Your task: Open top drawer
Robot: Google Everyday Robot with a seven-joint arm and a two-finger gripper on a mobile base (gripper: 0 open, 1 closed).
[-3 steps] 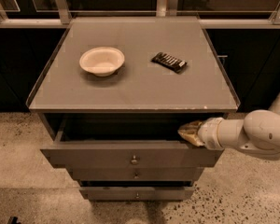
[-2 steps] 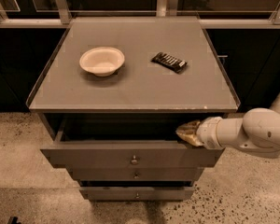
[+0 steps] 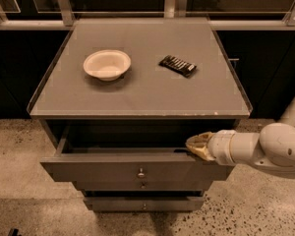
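The top drawer [image 3: 113, 168] is a wide grey front with a small round metal knob [image 3: 141, 172] at its centre. It stands pulled out a little from the cabinet, with a dark gap above it. My gripper [image 3: 196, 146] comes in from the right on a white arm [image 3: 265, 149]. It rests at the upper edge of the drawer front, right of the knob.
A cabinet top [image 3: 142, 90] carries a white bowl [image 3: 106, 64] and a dark snack bar [image 3: 177, 65]. Two narrower drawer fronts [image 3: 142, 203] sit below the top drawer. Dark cabinets line the back; speckled floor [image 3: 19, 146] lies to both sides.
The gripper has shifted slightly outward with the drawer. The drawer looks slightly further out than before.
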